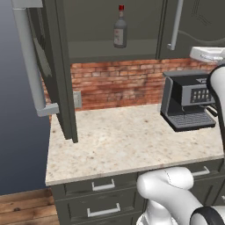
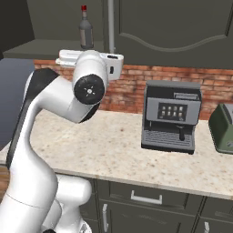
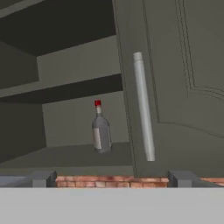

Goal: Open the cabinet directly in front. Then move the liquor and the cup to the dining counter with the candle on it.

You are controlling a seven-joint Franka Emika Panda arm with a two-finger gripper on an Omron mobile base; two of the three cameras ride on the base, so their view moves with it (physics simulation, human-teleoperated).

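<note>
Gripper (image 3: 112,179) wide open, holding nothing, aimed into the open cabinet (image 3: 78,65) at the liquor (image 3: 101,131).

Liquor stands upright on the lower shelf, left of the closed right door's bar handle (image 3: 143,107), well clear of the fingertips (image 3: 41,178). Left door (image 1: 59,88) is swung out over the worktop (image 1: 127,140). Judgement: glass bottle, rigid, smooth and likely slippery, top-heavy if bumped, breakable. Best hold looks like the greyish body at the label, not the thin neck under the red cap. Cup: can't find it on the visible shelf; the left part of the shelf is dark and partly cut off. Espresso machine (image 2: 170,116) sits to the right.
</note>
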